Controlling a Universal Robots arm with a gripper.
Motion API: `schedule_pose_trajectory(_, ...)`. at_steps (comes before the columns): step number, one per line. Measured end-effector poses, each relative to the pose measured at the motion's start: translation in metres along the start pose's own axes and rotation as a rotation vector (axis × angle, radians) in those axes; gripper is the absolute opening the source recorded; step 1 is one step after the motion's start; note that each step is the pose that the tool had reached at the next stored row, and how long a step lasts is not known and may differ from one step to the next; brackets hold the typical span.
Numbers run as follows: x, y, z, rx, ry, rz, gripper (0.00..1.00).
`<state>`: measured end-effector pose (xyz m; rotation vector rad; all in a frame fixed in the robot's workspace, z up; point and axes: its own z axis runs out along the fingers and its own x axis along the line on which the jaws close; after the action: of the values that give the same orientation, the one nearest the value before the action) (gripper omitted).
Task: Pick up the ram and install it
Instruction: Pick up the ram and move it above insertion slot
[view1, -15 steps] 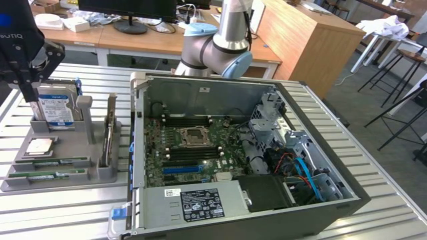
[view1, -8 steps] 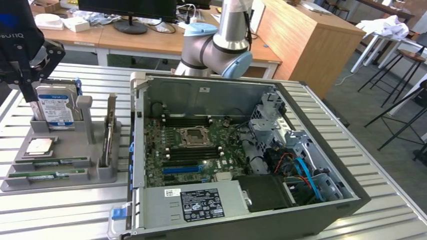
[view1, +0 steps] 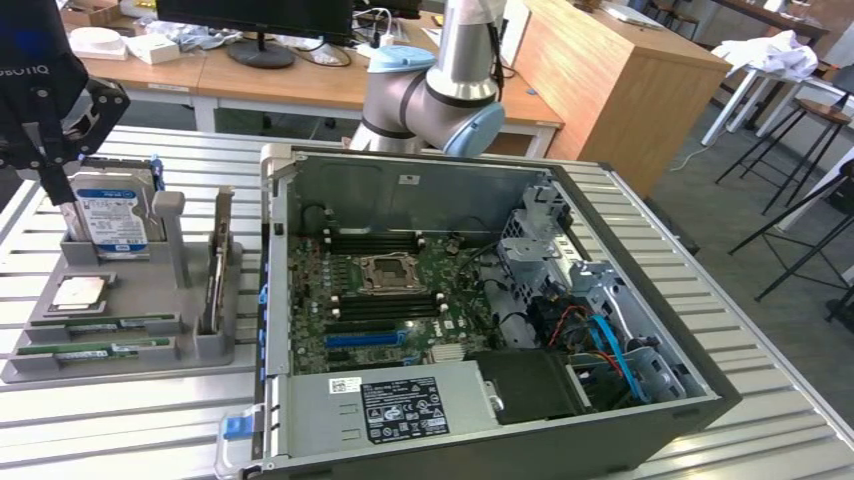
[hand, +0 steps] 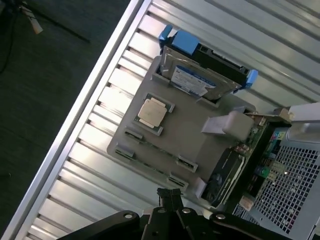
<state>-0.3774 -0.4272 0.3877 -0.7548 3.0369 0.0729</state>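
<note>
Our claw (hand: 171, 196) is shut and holds nothing, and we think the ram (view1: 96, 349) is light, stiff, breakable, best held by its edges.

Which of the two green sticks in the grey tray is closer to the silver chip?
The ram stick right next to the silver chip; the other stick lies beyond it, at the tray edge.

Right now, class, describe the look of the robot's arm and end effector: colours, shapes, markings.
The arm is a silver-grey tube with rounded grey joints capped in light blue. The end effector is black, with slim straight fingers, hinged link bars and small silver pins. Its body carries white lettering in the exterior view.
</note>
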Motion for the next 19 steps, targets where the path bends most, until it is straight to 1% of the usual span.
schedule_pose_trajectory(19,0.0,0.0,0.0002,-0.0066,0.015,-0.34,0.1)
